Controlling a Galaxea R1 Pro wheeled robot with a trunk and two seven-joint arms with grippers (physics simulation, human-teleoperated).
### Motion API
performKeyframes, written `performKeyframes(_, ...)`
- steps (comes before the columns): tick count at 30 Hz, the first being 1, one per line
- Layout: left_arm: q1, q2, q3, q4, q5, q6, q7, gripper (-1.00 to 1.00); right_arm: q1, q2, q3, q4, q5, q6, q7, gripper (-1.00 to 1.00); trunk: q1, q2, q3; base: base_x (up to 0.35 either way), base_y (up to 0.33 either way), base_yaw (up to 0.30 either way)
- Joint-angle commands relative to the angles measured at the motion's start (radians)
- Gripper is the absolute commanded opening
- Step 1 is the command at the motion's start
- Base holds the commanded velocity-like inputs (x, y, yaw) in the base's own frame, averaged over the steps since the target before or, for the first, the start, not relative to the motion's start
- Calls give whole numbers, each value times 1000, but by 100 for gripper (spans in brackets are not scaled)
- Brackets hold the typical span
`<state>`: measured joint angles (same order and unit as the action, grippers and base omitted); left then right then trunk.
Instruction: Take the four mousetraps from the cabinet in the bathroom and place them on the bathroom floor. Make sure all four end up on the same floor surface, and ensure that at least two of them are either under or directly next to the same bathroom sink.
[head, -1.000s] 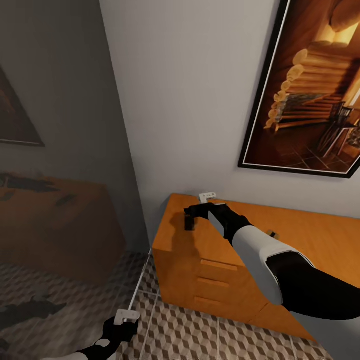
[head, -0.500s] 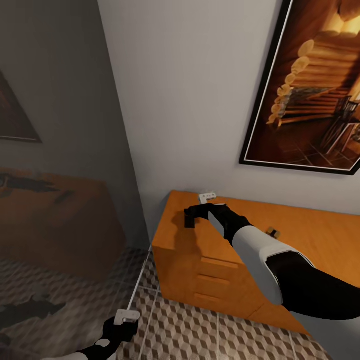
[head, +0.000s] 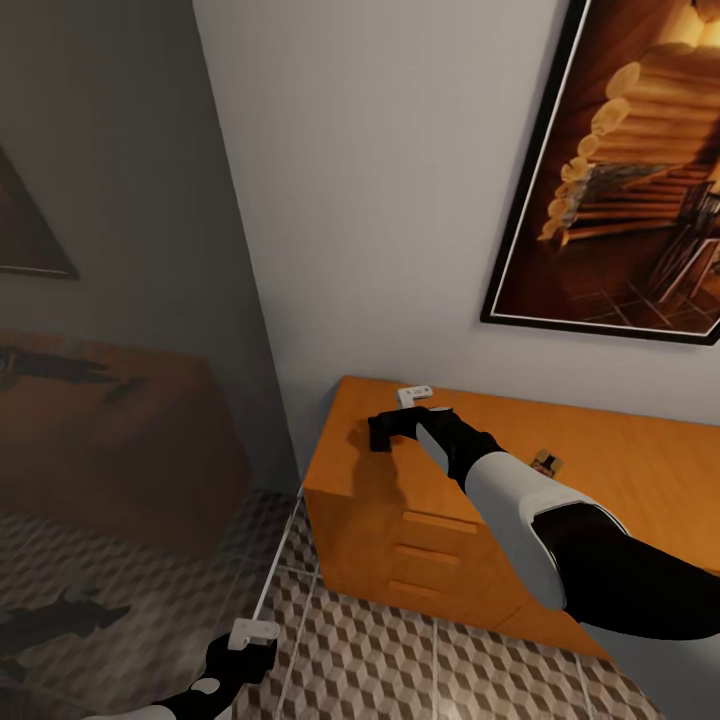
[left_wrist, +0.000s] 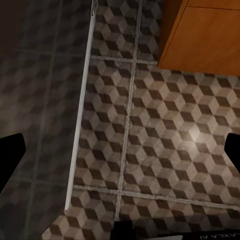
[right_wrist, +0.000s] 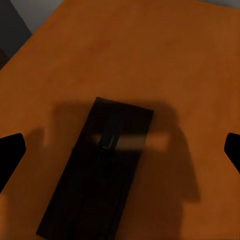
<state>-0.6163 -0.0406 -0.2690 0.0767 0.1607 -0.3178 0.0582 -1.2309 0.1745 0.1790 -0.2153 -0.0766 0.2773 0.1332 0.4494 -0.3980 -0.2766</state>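
Little has moved since a second ago; the camera tilted slightly.

Head view: right gripper (head: 385, 432) hovers over the cabinet (head: 620, 470) top's left end; a mousetrap (head: 546, 463) lies well off toward its forearm.

Left wrist view: left gripper (left_wrist: 120, 150), fingers spread, above the bathroom floor (left_wrist: 165, 140).

Right wrist view: fingers (right_wrist: 11, 155) apart; a dark, shadowed flat rectangle (right_wrist: 97, 172) lies on the wood between them, identity unclear.
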Motion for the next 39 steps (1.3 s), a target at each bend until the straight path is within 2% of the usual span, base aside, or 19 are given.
performKeyframes(1,-2,-1,-9,5,9,-7,1,100,-1,0,3,0,-8,4,-1,100,1,-2,-2,0,0,0)
performKeyframes(23,-2,-1,-9,5,9,-7,1,100,-1,0,8,27,-6,-6,-7,100,1,-2,-5,0,0,0)
performKeyframes(39,-2,-1,-9,5,9,-7,1,100,-1,0,16,58,25,-7,-19,100,1,-2,-5,0,0,0)
